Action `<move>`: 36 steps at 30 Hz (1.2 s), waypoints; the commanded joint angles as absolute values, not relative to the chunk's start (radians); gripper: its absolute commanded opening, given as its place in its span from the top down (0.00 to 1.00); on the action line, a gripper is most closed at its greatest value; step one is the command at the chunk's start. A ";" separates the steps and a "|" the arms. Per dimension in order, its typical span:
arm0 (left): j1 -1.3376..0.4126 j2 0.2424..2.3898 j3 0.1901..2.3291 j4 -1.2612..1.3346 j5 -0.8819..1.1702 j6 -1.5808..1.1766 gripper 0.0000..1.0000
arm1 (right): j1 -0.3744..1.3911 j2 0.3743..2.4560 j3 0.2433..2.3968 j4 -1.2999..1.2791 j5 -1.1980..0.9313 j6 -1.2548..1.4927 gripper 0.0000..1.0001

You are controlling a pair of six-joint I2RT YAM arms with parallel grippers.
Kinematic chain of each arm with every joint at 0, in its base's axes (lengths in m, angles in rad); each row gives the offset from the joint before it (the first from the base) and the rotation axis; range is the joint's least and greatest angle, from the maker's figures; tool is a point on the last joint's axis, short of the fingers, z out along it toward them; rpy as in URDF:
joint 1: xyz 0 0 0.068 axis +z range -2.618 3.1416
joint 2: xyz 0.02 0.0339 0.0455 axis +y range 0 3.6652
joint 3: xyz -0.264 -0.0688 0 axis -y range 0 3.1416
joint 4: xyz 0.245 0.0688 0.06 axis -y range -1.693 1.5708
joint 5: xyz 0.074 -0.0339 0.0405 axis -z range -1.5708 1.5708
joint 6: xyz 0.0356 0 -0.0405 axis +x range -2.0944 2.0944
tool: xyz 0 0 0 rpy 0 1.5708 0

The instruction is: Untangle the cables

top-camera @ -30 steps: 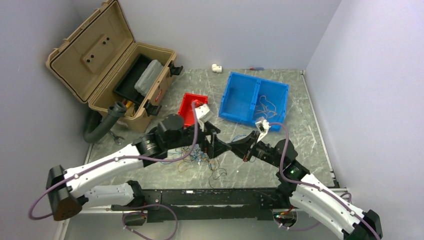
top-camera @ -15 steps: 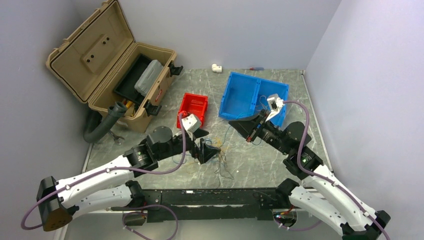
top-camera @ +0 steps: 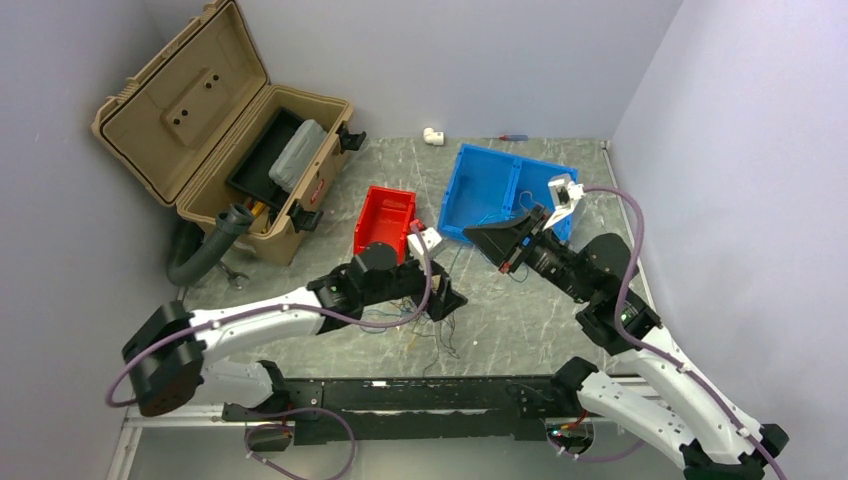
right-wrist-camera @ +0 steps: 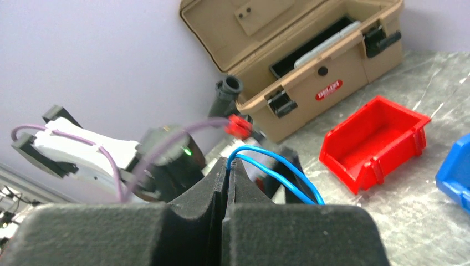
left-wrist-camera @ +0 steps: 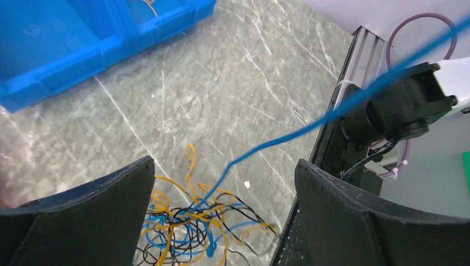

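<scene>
One open tan toolbox (top-camera: 230, 150) sits far left on the grey table (top-camera: 520, 320). Red bin (top-camera: 385, 215) is to its right, near it. Left gripper (left-wrist-camera: 224, 183) is low over the cables (left-wrist-camera: 188, 235), jaws spread wide, gripping nothing. The yellow-orange, blue and black tangle hangs in the air between its fingers (left-wrist-camera: 88, 205). A single blue cable (left-wrist-camera: 354, 98) runs straight up out of the tangle toward the right. Right gripper (right-wrist-camera: 227, 172) is raised, jaws pinched tight on that blue cable, a loop poking out past the tips. Blue bin (top-camera: 500, 185) is behind it, with a pale wire inside; which compartment, cannot tell.
</scene>
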State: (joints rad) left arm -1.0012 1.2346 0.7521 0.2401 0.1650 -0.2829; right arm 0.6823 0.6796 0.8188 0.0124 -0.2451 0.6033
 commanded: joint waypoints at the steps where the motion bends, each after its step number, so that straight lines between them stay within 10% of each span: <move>1: -1.006 1.340 0.783 0.370 0.222 -0.343 0.04 | 0.683 0.691 0.972 0.010 -0.178 0.597 1.00; 14: -1.045 1.352 0.566 0.373 0.069 -0.461 0.19 | 0.682 0.800 1.485 -0.208 0.170 0.332 1.00; 36: -1.045 1.022 0.595 0.205 0.019 -0.327 0.11 | 0.683 0.787 1.420 -0.220 0.424 0.260 1.00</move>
State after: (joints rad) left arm -1.0405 1.0740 0.5457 0.1730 0.0196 -0.3771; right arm 0.6823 0.7860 1.4437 -0.2264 0.4274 0.2565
